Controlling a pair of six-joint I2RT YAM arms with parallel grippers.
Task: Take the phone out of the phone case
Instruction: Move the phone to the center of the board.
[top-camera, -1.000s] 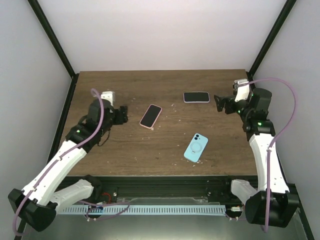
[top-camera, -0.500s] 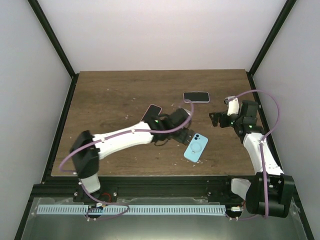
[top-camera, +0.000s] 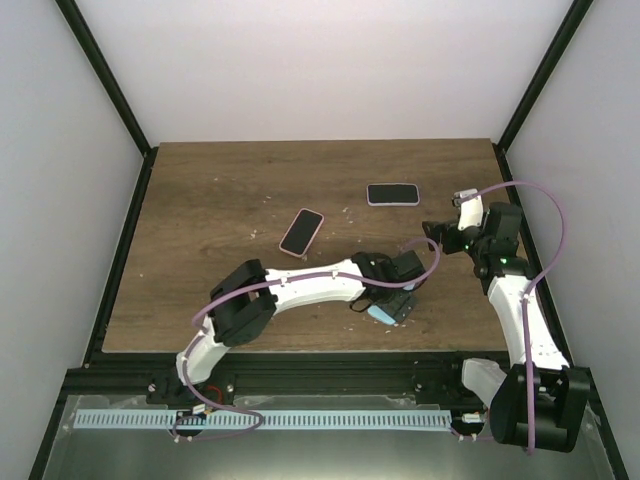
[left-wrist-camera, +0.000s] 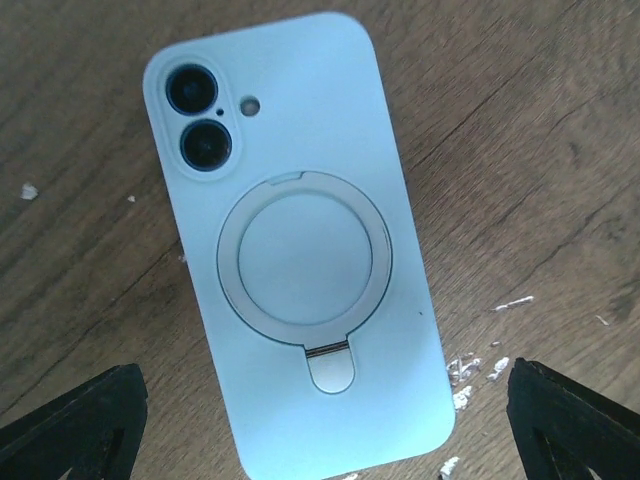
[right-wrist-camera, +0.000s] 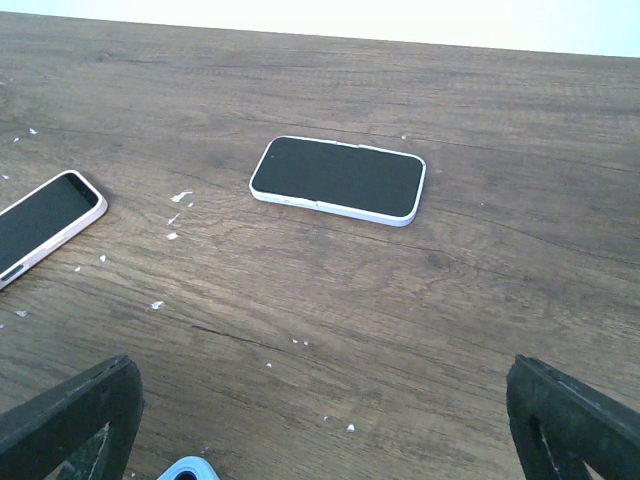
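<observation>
- Stretched low across the wooden surface (top-camera: 210, 190) to its near right part with the left gripper (top-camera: 393, 287), directly over the light blue phone case (top-camera: 383, 313).
- Jaws there spread wide, gripping nothing.
- From the left wrist view, only the dark fingers (left-wrist-camera: 72, 425) at the two bottom corners, one on each side of the case's lower end, both clear of it.
- Lying flat and back up on the wood, slightly tilted in that view, with a round ring stand (left-wrist-camera: 303, 262) folded flat against the middle of the back.
- Not yet out of the case: phone (left-wrist-camera: 207, 146), with two camera lenses (left-wrist-camera: 190, 90) and a small flash dot showing through the cutout at the top left corner.
- Held above the right side of the surface, well apart from the blue case: right gripper (top-camera: 438, 232), likewise wide open and empty.
- Facing, in the right wrist view, a white-cased phone (right-wrist-camera: 338, 178) lying screen up near the far edge.
- Further left, also screen up and lying at a slant: a pink-cased phone (top-camera: 301, 231).
- Scattered over the wood between and beside the phones: small white flecks (right-wrist-camera: 180, 196).
- At the bottom edge of the right wrist view, just a corner of the blue case.
</observation>
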